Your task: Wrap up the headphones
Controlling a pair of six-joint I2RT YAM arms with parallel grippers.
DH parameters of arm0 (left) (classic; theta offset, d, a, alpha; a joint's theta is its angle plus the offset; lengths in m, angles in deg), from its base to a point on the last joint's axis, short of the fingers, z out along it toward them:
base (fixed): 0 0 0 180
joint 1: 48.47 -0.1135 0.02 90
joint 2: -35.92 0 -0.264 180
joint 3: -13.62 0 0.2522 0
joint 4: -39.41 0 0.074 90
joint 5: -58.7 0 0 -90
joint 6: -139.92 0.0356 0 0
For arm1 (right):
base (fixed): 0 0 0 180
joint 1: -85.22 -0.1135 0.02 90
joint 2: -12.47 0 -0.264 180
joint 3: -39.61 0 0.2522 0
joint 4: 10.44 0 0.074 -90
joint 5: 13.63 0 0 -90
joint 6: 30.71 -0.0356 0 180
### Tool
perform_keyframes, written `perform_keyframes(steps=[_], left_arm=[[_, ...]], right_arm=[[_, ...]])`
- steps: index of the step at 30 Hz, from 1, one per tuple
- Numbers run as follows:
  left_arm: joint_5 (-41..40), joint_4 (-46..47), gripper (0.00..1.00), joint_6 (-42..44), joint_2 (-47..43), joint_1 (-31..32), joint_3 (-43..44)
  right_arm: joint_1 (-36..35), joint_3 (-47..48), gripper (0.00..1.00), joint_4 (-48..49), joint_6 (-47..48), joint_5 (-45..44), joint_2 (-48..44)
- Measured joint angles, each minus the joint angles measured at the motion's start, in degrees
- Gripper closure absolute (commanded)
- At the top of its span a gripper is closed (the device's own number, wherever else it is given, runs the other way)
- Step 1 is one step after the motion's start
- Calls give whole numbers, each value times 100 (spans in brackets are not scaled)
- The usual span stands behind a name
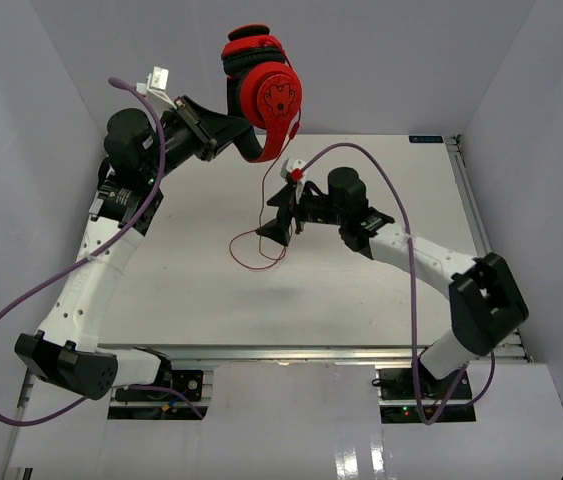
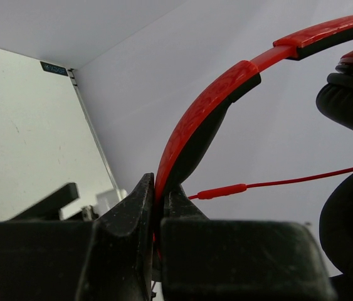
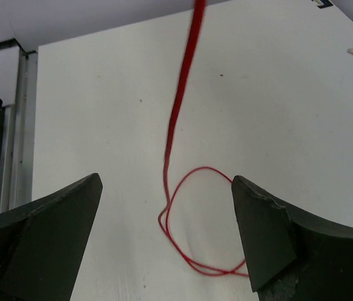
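Observation:
The red headphones point(image 1: 266, 92) hang in the air at the back of the table. My left gripper point(image 1: 229, 133) is shut on their black-and-red headband point(image 2: 192, 135), just below the ear cups. The thin red cable point(image 1: 266, 190) drops from the cup to the table and lies there in a loose loop point(image 1: 256, 250). My right gripper point(image 1: 283, 213) is open above that loop, its fingers either side of the hanging cable point(image 3: 177, 119), not touching it. The loop point(image 3: 195, 213) lies on the table between the fingertips. A cable strain relief point(image 2: 223, 190) shows by the headband. The plug is not seen.
White walls enclose the table point(image 1: 381, 290) at the back and both sides. Purple robot cables point(image 1: 31, 290) trail off each arm. A metal rail point(image 1: 466, 210) runs along the table's right edge.

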Motion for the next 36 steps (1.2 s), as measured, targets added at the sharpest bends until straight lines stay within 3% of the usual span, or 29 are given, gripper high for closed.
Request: perform_keyframes(steps=[2, 3, 4, 6, 7, 10, 15, 18, 22, 27, 31, 36], left_arm=[[21, -7, 100, -11, -1, 1, 0], [26, -15, 100, -20, -4, 2, 0], [27, -25, 100, -31, -8, 2, 0], [27, -39, 100, -53, -32, 2, -15], [24, -49, 100, -65, -51, 1, -29], [-80, -86, 100, -72, -126, 2, -67], [-732, -268, 100, 53, -304, 10, -105], [-1428, -401, 100, 211, -387, 15, -138], [-2289, -529, 100, 499, -278, 13, -180], [-3120, -763, 100, 1264, 654, 45, 49], [-3902, -1186, 100, 2501, 1707, 318, 218], [-4374, -1616, 100, 3788, 2502, 728, -75]], right_arm=[[-23, 467, 5, 448, -532, 282, 635], [-42, 713, 16, 710, -787, 412, 948], [-63, 850, 32, 963, -1016, 540, 1172], [-116, 952, 81, 1342, -1386, 769, 1434], [-148, 952, 92, 1453, -1534, 875, 1480], [-208, 709, 92, 1867, -1807, 1053, 1417], [-239, -728, 92, 2182, -1822, 1332, 598], [-299, -1123, 92, 1137, -1147, 1360, -133], [-602, -391, 92, -1068, 321, 974, -609], [-1120, 855, 92, -3393, 1868, -242, -342], [-1592, 823, 92, -4558, 2907, -2328, -388], [-1751, 679, 92, -5241, 3952, -4371, -684]])
